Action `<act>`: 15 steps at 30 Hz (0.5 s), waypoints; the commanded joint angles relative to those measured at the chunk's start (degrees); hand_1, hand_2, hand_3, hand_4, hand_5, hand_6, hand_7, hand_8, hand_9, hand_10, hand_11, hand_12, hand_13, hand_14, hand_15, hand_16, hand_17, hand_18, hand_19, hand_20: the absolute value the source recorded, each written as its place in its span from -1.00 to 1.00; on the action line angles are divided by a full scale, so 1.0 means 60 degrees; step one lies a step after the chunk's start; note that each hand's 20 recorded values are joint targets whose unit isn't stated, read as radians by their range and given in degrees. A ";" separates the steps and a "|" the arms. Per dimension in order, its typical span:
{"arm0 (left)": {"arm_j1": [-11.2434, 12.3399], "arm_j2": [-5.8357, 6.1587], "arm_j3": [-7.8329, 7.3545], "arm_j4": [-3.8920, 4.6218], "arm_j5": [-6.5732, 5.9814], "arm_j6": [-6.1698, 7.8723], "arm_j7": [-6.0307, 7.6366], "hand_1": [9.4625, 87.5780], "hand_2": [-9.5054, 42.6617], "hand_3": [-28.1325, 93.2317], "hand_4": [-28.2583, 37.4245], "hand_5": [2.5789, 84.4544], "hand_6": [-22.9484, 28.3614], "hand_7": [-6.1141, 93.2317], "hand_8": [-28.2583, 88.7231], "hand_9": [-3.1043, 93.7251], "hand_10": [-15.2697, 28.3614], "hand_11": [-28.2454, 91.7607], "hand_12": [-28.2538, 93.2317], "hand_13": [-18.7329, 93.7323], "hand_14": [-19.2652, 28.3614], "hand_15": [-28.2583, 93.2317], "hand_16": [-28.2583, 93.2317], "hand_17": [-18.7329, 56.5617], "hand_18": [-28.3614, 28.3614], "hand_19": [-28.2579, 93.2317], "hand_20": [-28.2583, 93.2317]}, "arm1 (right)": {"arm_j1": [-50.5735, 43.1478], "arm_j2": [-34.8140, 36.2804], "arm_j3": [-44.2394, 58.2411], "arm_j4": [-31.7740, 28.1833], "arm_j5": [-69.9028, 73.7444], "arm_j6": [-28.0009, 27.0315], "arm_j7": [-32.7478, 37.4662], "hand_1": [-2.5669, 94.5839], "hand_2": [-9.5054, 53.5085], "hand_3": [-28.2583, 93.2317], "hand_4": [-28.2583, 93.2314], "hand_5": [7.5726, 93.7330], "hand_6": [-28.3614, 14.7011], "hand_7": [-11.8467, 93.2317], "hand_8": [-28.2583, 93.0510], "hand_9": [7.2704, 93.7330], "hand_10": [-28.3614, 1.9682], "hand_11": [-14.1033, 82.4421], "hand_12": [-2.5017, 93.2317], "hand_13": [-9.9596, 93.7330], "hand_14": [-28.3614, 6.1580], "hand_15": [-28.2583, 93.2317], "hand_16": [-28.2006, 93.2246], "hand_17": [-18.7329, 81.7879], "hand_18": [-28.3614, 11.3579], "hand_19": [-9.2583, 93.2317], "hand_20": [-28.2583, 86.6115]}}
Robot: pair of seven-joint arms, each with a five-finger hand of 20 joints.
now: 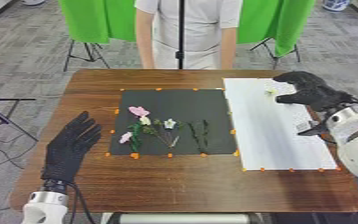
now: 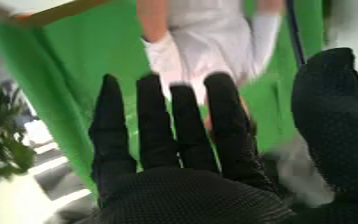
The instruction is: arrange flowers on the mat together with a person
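The black mat (image 1: 162,100) lies on the brown wooden table (image 1: 158,185), orange tabs along its edges, and the flowers lie on its nearer part. A large pink flower (image 1: 138,111) is near the mat's left side, a cream flower (image 1: 145,120) just beside it on the nearer side, and a smaller pink flower (image 1: 127,136) nearer the robot, close to the left edge. To the right of these is a white flower (image 1: 170,123), with stems and leaves around it. Farther right lie slim green sprigs (image 1: 204,136), lengthwise and well apart from the large pink flower.

To the right of the black mat is a white sheet (image 1: 278,135), also with orange tabs. Near its far end is a small yellow-green piece (image 1: 270,92); I cannot tell what it is.

The right hand (image 1: 310,93) is at the far right corner of the white sheet, near that piece. In the right wrist view its fingers are extended and a little spread — the thumb stands well apart from them — and nothing is pinched between.

The left hand (image 1: 67,150) is beside the black mat, on its left, with its fingers straight and held near one another, pointing away from the robot. Beyond the table hangs a green cloth (image 1: 85,22).
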State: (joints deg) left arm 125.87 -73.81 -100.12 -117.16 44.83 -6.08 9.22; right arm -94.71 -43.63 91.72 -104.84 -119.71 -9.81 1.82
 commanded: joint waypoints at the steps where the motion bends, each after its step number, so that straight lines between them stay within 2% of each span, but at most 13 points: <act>1: 0.0100 -0.0359 -0.0132 -0.0022 0.0165 -0.0083 -0.0242 -0.58 -0.52 0.65 -0.93 -0.22 0.02 -0.48 -0.68 -0.34 0.27 -0.17 -0.26 -0.23 0.42 -0.07 -0.52 -0.73 0.78 0.21 -0.36 | 0.1696 0.0542 -0.1689 0.1458 -0.3102 -0.0530 0.1653 -0.42 -0.88 0.86 -0.99 -0.52 0.16 -0.34 -0.74 -0.60 0.29 -0.54 -0.44 -0.34 -0.01 -0.15 -0.12 -0.49 -0.55 0.14 -0.01; 3: 0.0103 -0.0308 -0.0104 -0.0014 0.0139 -0.0093 -0.0207 -0.58 -0.52 0.65 -0.93 -0.22 0.02 -0.48 -0.68 -0.34 0.28 -0.17 -0.26 -0.23 0.42 -0.07 -0.52 -0.73 0.78 0.21 -0.36 | 0.2043 0.0500 -0.1981 0.1821 -0.3292 -0.0841 0.1880 -0.42 -0.88 0.86 -0.98 -0.57 0.17 -0.36 -0.74 -0.63 0.37 -0.60 -0.44 -0.31 -0.04 -0.17 -0.11 -0.48 -0.55 0.15 -0.02; 9: 0.0041 -0.0203 -0.0042 0.0026 0.0107 -0.0071 -0.0167 -0.58 -0.52 0.65 -0.93 -0.22 0.02 -0.48 -0.68 -0.34 0.28 -0.17 -0.26 -0.23 0.42 -0.07 -0.52 -0.73 0.78 0.21 -0.36 | 0.3099 0.0320 -0.3013 0.3074 -0.3557 -0.0587 0.2046 -0.42 -0.91 0.86 -0.99 -0.65 0.12 -0.41 -0.71 -0.68 0.35 -0.64 -0.41 -0.26 0.00 -0.14 -0.09 -0.46 -0.54 0.17 -0.01; 12: 0.0027 -0.0147 -0.0009 0.0043 0.0100 -0.0081 -0.0168 -0.58 -0.52 0.65 -0.93 -0.23 0.02 -0.48 -0.68 -0.34 0.27 -0.17 -0.26 -0.23 0.42 -0.07 -0.52 -0.73 0.78 0.20 -0.36 | 0.3356 0.0236 -0.3360 0.3489 -0.3514 -0.0183 0.2050 -0.40 -0.95 0.87 -1.00 -0.62 0.13 -0.37 -0.73 -0.57 0.34 -0.53 -0.47 -0.13 0.05 0.08 -0.21 -0.42 -0.56 0.24 0.00; 15: -0.0002 -0.0118 0.0018 0.0068 0.0074 -0.0070 -0.0166 -0.58 -0.52 0.65 -0.93 -0.23 0.02 -0.47 -0.68 -0.34 0.27 -0.17 -0.26 -0.23 0.42 -0.07 -0.52 -0.73 0.78 0.20 -0.36 | 0.3572 0.0019 -0.3438 0.3843 -0.3826 -0.0401 0.1848 -0.38 -0.98 0.87 -1.00 -0.57 0.15 -0.31 -0.76 -0.42 0.27 -0.35 -0.49 -0.03 0.08 0.29 -0.29 -0.39 -0.56 0.27 0.00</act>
State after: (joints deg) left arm 125.77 -75.04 -100.55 -117.23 45.42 -6.31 8.46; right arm -76.53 -41.36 72.51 -84.77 -140.61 -13.51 13.83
